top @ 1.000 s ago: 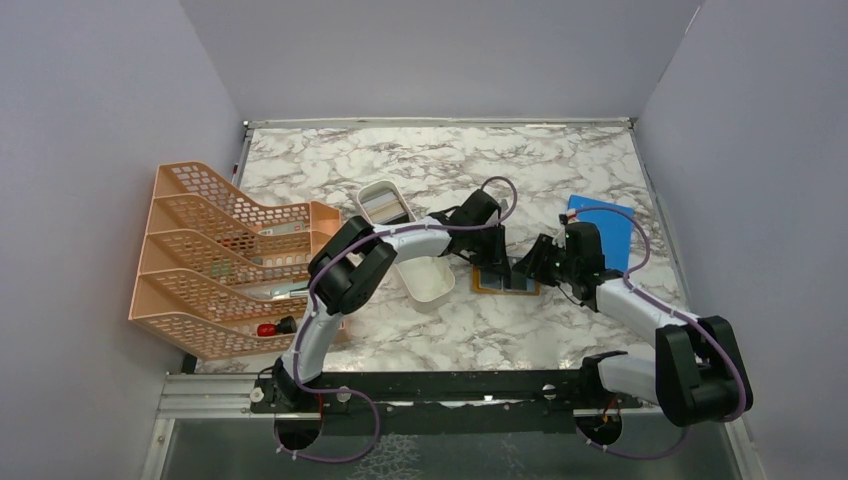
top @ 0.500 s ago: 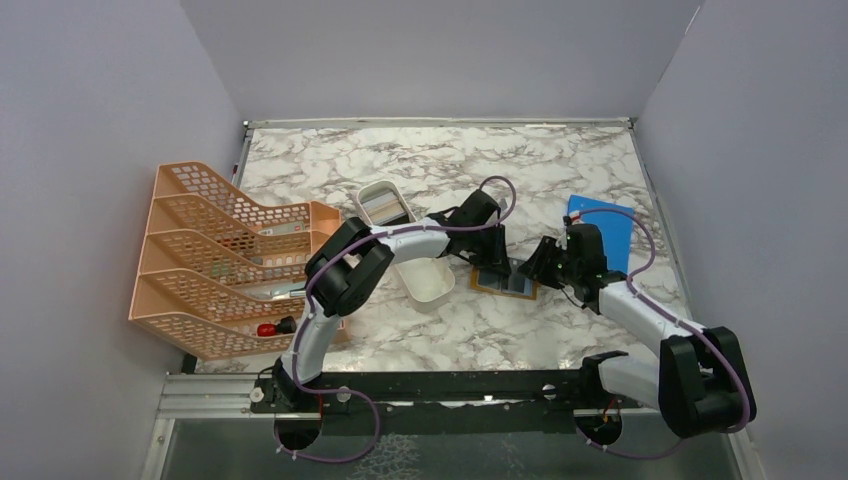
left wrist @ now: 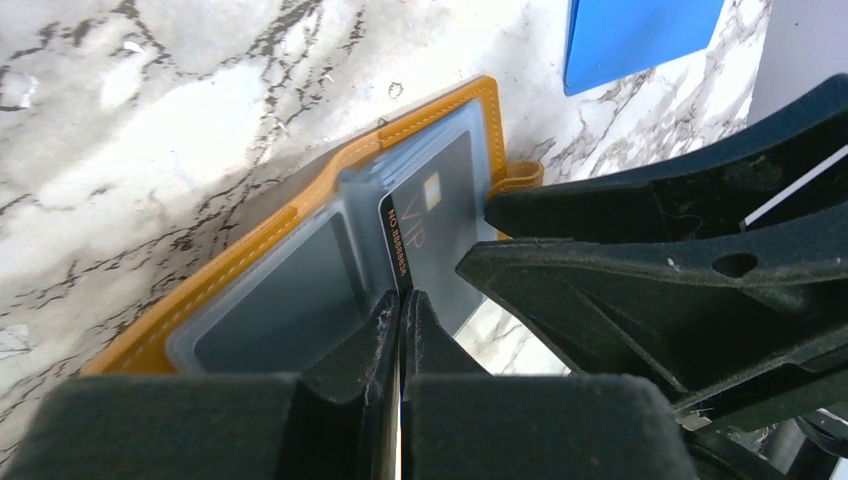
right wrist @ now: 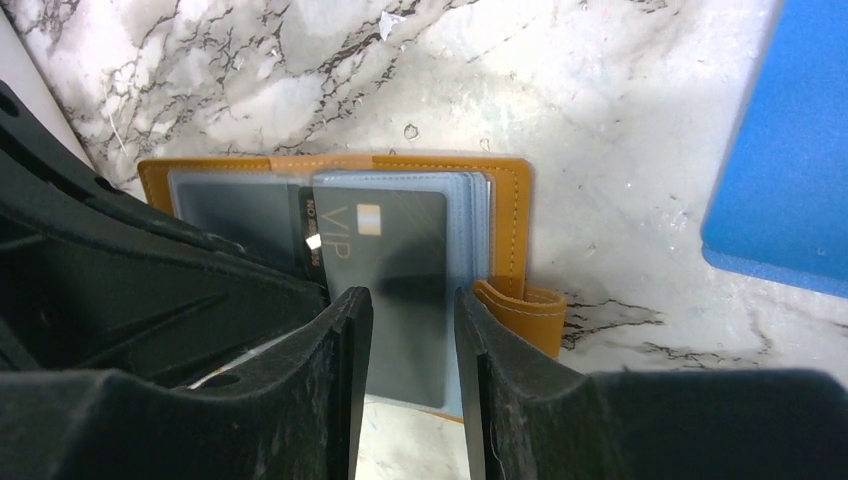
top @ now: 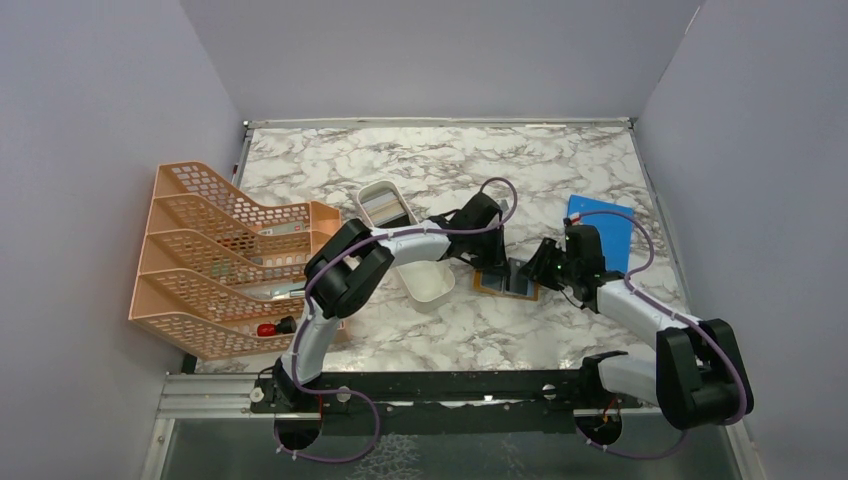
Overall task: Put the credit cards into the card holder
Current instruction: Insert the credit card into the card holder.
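Observation:
The orange-tan card holder (top: pixel 487 285) lies open on the marble, its clear grey pockets facing up (right wrist: pixel 508 215). A black credit card (left wrist: pixel 432 225) marked VIP sits partly inside one pocket, with its numbered edge still outside (right wrist: pixel 385 245). My left gripper (left wrist: pixel 402 300) is shut on that card's near edge, over the holder's middle (top: pixel 497 268). My right gripper (right wrist: pixel 412 305) is open and straddles the near edge of the pocket leaf without touching it, just right of the left one (top: pixel 530 272). The holder's snap tab (right wrist: pixel 530 312) sticks out beside the right finger.
A bright blue flat sheet (top: pixel 605 228) lies right of the holder. A long white tray (top: pixel 405 240) stands left of it under the left arm, and a peach mesh file rack (top: pixel 220 260) fills the left side. The two grippers' fingers nearly touch over the holder.
The left gripper's jaws have closed on the black card. The right gripper has shifted slightly left, toward the holder.

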`<action>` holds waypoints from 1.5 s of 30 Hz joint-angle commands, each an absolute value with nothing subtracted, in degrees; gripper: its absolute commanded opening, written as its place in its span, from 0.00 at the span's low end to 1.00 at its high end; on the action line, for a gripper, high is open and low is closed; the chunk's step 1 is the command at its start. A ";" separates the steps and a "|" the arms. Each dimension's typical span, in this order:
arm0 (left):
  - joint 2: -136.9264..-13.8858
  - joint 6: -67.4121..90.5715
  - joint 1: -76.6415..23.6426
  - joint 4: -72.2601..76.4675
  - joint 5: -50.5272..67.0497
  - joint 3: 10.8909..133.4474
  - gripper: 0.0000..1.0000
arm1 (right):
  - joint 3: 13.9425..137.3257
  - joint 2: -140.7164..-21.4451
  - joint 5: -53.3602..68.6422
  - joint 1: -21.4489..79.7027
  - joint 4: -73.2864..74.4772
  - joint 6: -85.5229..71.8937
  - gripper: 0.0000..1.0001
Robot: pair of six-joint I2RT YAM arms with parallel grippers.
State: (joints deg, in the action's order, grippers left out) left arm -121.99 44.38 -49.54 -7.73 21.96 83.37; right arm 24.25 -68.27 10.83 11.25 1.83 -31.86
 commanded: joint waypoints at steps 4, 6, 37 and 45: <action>-122.35 45.85 -51.56 -4.56 22.61 84.01 0.00 | 23.04 -70.42 11.95 11.34 -0.50 -32.87 0.40; -122.20 46.04 -51.60 -4.40 22.91 84.01 0.00 | 22.85 -69.96 11.95 11.34 -0.97 -32.95 0.40; -123.24 44.41 -49.48 -4.70 22.05 79.68 0.00 | 23.39 -66.44 13.56 11.34 1.65 -34.19 0.50; -123.71 43.89 -49.48 -4.40 22.49 79.69 0.00 | 24.38 -69.08 9.36 11.34 3.50 -34.41 0.50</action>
State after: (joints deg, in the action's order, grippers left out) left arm -122.04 45.36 -49.52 -4.34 22.02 80.68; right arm 24.05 -67.85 12.12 11.25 2.09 -34.04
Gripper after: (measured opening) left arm 0.008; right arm 0.494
